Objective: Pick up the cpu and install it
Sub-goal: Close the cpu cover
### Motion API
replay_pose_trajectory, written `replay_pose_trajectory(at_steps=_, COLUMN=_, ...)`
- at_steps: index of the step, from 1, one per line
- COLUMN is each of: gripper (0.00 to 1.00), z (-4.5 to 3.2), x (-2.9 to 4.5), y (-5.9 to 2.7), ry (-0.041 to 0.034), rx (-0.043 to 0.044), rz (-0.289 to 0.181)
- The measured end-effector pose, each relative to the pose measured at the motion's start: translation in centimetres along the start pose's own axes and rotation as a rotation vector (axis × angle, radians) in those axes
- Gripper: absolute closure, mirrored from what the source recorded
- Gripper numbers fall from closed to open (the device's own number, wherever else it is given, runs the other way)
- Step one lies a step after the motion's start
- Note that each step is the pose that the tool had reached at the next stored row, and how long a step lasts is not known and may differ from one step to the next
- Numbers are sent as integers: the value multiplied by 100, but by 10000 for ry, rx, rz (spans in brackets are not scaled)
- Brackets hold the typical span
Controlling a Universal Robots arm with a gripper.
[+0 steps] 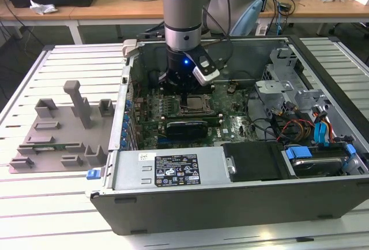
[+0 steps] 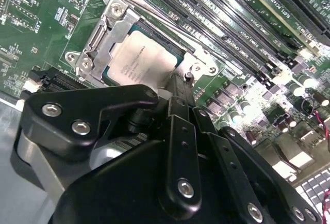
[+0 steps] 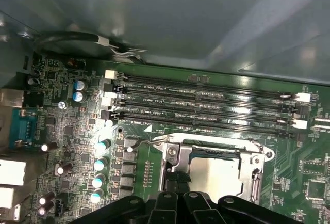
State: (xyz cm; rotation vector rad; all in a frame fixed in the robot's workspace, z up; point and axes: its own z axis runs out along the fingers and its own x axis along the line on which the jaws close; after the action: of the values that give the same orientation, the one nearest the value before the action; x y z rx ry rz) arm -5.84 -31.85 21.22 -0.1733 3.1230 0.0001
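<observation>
Black-linked and pointing straight down, the gripper (image 2: 178,82) is reaching to one edge of the socket frame (image 2: 105,28), its jaws standing at the rim of the cpu (image 2: 139,61); they are clenched on nothing. The cpu is lying flat inside the socket frame, its square silver-grey top catching the light and carrying faint print, ringed by the frame's bright metal. The arm (image 1: 183,8) is standing upright over the socket frame in the exterior view, its wrist reaching down inside the open computer case (image 1: 230,209). Rows of long memory slots (image 3: 206,105) are running just beside the socket frame, and blue-topped capacitors (image 3: 100,164) are clustering near it. A grey moulded tray (image 1: 57,140) is sitting outside the case, well apart from the socket frame, while bundled cables (image 1: 288,126) are lying inside the case, apart from the socket frame.
</observation>
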Motion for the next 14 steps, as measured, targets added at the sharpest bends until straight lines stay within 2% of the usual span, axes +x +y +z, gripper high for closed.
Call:
replay_pose_trajectory(at_steps=2, gripper=89, z=-39, x=-1, y=1, ry=1, rx=2, rz=0)
replay_pose_trajectory(at_steps=7, gripper=89, z=-40, x=-4, y=0, ry=1, rx=3, rz=-1)
replay_pose_trajectory(at_steps=14, gripper=89, z=-37, x=-186, y=-20, ry=1, rx=2, rz=1)
